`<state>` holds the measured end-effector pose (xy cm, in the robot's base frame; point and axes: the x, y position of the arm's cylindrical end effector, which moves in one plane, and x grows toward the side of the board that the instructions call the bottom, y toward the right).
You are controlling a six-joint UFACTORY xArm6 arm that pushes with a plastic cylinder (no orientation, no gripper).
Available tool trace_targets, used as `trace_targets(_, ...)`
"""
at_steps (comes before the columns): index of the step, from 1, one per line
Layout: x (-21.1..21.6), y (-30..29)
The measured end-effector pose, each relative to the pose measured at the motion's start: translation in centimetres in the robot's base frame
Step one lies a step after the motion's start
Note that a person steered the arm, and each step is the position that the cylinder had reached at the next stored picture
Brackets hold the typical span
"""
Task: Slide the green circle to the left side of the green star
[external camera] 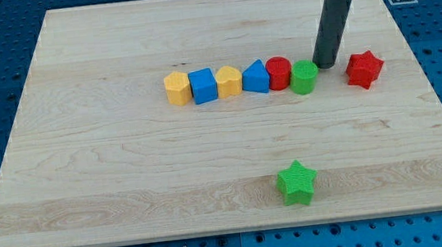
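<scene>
My tip (pixel 328 64) sits just right of the green circle (pixel 305 78).

My tip (pixel 328 66) shows — the rod's upper end is cut off at the view's top.

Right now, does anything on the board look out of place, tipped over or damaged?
Nothing stands out. All the blocks sit flat and intact on the wooden board. The green star sits alone near the view's bottom, apart from the row, but isn't askew. My tip rests just right of the green circle.
</scene>
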<state>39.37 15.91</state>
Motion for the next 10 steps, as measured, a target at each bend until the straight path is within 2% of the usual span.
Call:
trace_targets(4,0.9,-2.4)
trace_targets(8,6.1,-3.2)
trace_targets(10,4.6,-4.3)
